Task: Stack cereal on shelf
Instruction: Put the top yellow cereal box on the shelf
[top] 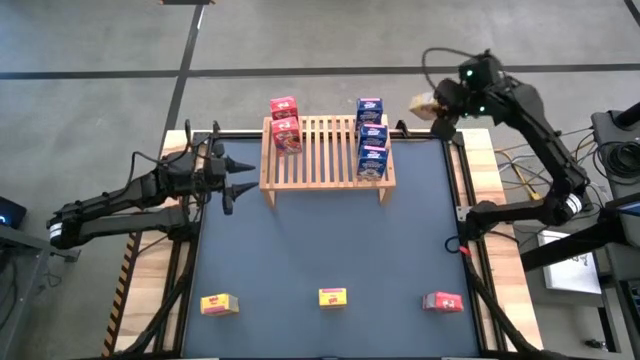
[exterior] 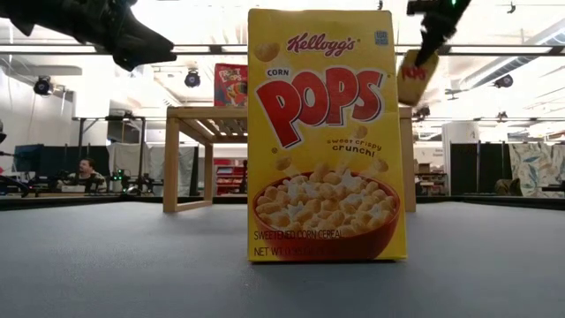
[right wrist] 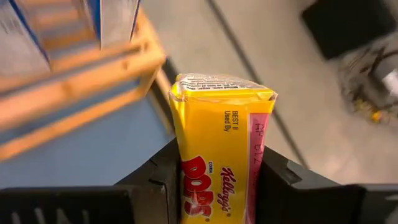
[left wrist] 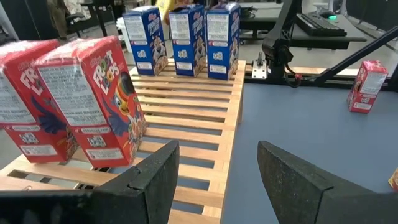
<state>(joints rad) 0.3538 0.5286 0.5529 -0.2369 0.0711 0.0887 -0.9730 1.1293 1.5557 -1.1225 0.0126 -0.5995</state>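
The shelf (top: 325, 150) stands at the table's far middle. On its slats stand two red cereal boxes (top: 285, 122) at the left end and three blue ones (top: 372, 135) at the right end. My right gripper (right wrist: 217, 180) is high beyond the shelf's far right corner, shut on a yellow cereal box (top: 425, 103), which also shows in the low view (exterior: 415, 78). My left gripper (left wrist: 217, 180) waits open just left of the shelf, its fingers pointing at the shelf. Two yellow boxes (top: 218, 304) (top: 333, 297) and a red one (top: 442, 302) stand along the near edge. My right gripper pinches the yellow box by two opposite sides (right wrist: 179, 168) between its two fingers (right wrist: 283, 180). The fingers slant downward and lie across the box. Its date-printed end (right wrist: 221, 87) sticks out beyond the fingertips. The box is lifted clear of table and shelf.
The blue mat (top: 320, 250) between shelf and near boxes is bare. The shelf's middle slats (left wrist: 186, 106) between the red and blue boxes hold nothing. In the low view the middle yellow box (exterior: 327, 132) fills the front and hides much of the shelf (exterior: 199, 115).
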